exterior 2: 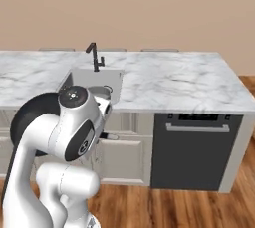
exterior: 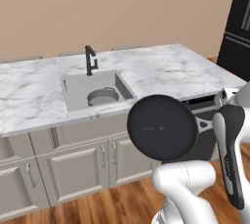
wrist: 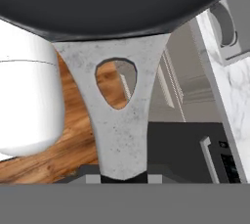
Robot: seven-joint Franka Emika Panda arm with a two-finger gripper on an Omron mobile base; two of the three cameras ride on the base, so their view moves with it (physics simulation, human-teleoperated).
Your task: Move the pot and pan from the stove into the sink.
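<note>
The flat black pan (exterior: 162, 127) hangs in the air in front of the counter, level with the cabinet fronts, its face turned toward the left base camera. My gripper (wrist: 122, 176) is shut on its grey handle (wrist: 119, 120), which has an oval hole; the pan's dark body (wrist: 122, 3) spans the top of the hand view. In the right base view its black edge (exterior 2: 27, 117) shows behind my arm. The grey pot (exterior: 102, 96) sits inside the sink (exterior: 73, 93), below the black faucet (exterior: 90, 60). The stove is out of view.
A white marble counter (exterior: 166, 71) runs around the sink, with pale cabinet doors (exterior: 73, 169) below it. A dark dishwasher front (exterior 2: 194, 150) stands right of the cabinets. A black fridge (exterior: 237, 27) rises at the far right. The floor is wood.
</note>
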